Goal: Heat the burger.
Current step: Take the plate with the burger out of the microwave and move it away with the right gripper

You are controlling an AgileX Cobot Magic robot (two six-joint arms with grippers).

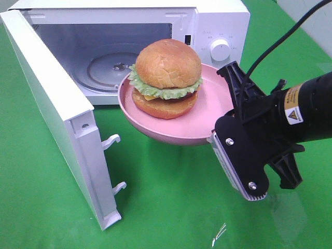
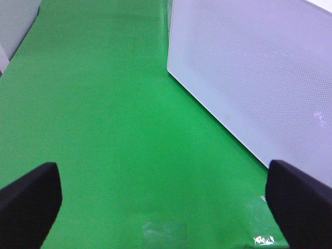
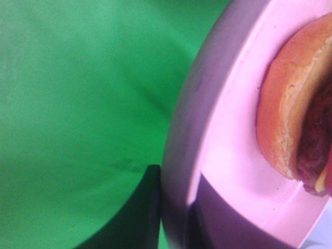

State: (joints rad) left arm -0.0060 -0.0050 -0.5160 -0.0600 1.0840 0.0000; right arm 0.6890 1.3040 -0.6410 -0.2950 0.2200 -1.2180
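Observation:
The burger (image 1: 167,78), with a glossy brown bun, green lettuce and an orange-brown base, sits on a round pink plate (image 1: 207,122). My right gripper (image 1: 228,109) is shut on the plate's right rim and holds it in the air just in front of the open microwave (image 1: 218,31). In the right wrist view the plate rim (image 3: 207,155) runs between my dark fingers (image 3: 145,218), and the burger (image 3: 290,104) lies beyond it. My left gripper (image 2: 166,207) stands open over green cloth with nothing between its fingers; the exterior view does not show it.
The microwave door (image 1: 57,114) swings out to the left, latch hooks facing the plate. A glass turntable (image 1: 106,67) lies inside the cavity. The door's outer face (image 2: 259,78) stands close beside my left gripper. Green cloth (image 1: 171,207) covers the table.

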